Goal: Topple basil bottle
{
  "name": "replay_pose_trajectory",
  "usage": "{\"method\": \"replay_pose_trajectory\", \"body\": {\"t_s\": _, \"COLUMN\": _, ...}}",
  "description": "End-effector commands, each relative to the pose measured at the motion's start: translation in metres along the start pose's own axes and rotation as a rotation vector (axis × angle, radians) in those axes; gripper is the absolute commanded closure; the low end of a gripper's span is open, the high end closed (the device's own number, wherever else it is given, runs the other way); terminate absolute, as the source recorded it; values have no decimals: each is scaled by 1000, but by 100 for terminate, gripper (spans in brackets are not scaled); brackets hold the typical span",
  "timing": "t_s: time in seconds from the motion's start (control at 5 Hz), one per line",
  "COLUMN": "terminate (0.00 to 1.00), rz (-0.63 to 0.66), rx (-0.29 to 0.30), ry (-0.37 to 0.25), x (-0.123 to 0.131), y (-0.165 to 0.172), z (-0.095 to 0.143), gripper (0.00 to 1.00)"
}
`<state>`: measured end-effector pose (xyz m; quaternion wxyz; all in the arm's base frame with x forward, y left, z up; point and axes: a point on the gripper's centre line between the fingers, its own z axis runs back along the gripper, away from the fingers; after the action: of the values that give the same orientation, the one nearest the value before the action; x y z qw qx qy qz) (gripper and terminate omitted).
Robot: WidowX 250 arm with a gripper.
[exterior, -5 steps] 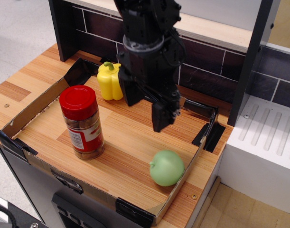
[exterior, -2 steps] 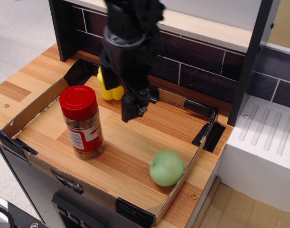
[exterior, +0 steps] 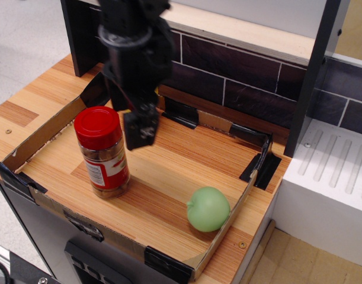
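Basil bottle [exterior: 102, 152] seen upright at left of cardboard tray [exterior: 44, 127] on counter [exterior: 26, 97]: clear jar, red lid, red-white label, brownish contents. Gripper [exterior: 139, 127] just beside lid; jaws open.

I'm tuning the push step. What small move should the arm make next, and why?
Probably a short sideways push toward the camera's left, into the upper part of the clear plastic basil bottle with the red lid. The bottle stands upright, and the black gripper hangs just right of its lid, apparently not touching. Pushing high should tip it rather than slide it.
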<state>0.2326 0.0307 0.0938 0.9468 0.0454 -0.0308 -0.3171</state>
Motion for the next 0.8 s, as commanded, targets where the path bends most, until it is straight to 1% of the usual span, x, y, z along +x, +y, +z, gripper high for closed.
{"method": "replay_pose_trajectory", "body": {"t_s": 0.0, "terminate": 0, "rz": -32, "rx": 24, "ry": -39, "x": -1, "y": 16, "z": 13, "gripper": 0}}
{"method": "replay_pose_trajectory", "body": {"t_s": 0.4, "terminate": 0, "rz": -34, "rx": 52, "ry": -48, "x": -5, "y": 20, "z": 5, "gripper": 0}}
{"method": "replay_pose_trajectory", "body": {"t_s": 0.6, "terminate": 0, "rz": -44, "rx": 36, "ry": -64, "x": -10, "y": 17, "z": 4, "gripper": 0}}
